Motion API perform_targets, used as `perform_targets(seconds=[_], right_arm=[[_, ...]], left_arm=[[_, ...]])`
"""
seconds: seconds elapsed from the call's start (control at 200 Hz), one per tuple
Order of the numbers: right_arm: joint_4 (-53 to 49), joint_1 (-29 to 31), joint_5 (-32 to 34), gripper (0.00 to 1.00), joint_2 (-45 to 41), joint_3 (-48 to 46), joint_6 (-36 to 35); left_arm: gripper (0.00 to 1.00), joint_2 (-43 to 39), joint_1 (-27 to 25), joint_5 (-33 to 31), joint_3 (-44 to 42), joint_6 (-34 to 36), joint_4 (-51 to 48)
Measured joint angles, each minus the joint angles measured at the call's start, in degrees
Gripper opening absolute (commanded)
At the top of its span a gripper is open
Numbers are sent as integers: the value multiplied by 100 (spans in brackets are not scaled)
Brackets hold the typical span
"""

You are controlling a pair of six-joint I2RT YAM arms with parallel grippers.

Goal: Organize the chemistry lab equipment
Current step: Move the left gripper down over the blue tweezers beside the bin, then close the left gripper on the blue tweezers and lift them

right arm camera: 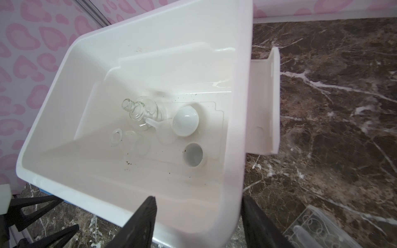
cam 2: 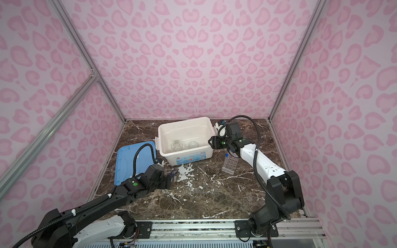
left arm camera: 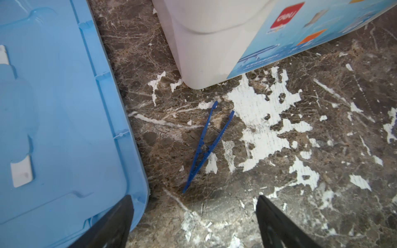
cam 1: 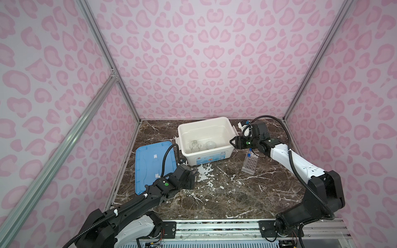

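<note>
Dark blue tweezers point(left arm camera: 206, 148) lie flat on the marble between the blue lid and the bin, just ahead of my left gripper point(left arm camera: 194, 195), which is open and empty above the table. In a top view they peek out beside that gripper point(cam 2: 173, 172). My right gripper point(right arm camera: 198, 197) is open, with one finger point(right arm camera: 146, 214) inside the white bin point(right arm camera: 238, 107) and the other outside its corner rim. Inside the bin lie clear glass flasks point(right arm camera: 144, 113), a beaker on its side point(right arm camera: 129, 139) and two white bowls point(right arm camera: 185, 121). The clear holed rack point(cam 1: 249, 164) stands on the table with a blue-capped test tube point(cam 1: 249, 154).
The flat blue lid point(cam 1: 150, 165) lies at the left, close to the side wall. The bin's latch flap point(right arm camera: 264, 103) sticks out on the right arm's side. Pink patterned walls close in the marble table point(cam 1: 225, 193) on three sides.
</note>
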Motion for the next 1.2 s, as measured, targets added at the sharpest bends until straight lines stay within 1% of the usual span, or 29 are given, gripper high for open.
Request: perform_targets(seconds=[0.14,0.26,0.39,0.455,0.58,0.73,0.835,0.92,1.03,1.035,1.05,1.2], right_arm=[[-9,0,-2,65,0,-33,0],[-4,0,-4,65,0,-33,0],[-7,0,-4,65,0,-33,0],[-7,0,-4,65,2,-33,0],[-9,0,-4,65,2,-31,0],[-11,0,-13,65,4,-20,0],[-11,0,-39,65,24,-11,0],[-11,2,-46,65,31,-11,0],[-13,0,-46,65,31,-11,-13],[-13,0,-46,65,31,-11,-13],[-13,0,-46,65,31,-11,-13],[-13,0,-46,65,31,-11,-15]], left_arm=[[81,448,-11,114,68,70,188],[78,796,-11,151,146,188,299],[69,1143,-11,188,271,249,400],[68,1342,-11,203,361,337,450],[63,1674,-11,181,431,343,546],[55,1939,-9,177,525,361,546],[47,2079,-11,186,590,361,562],[38,2177,-11,216,592,361,564],[37,2312,-11,254,621,361,590],[35,2317,-11,256,623,358,592],[33,2337,-11,256,632,358,608],[29,2430,-26,348,671,361,734]])
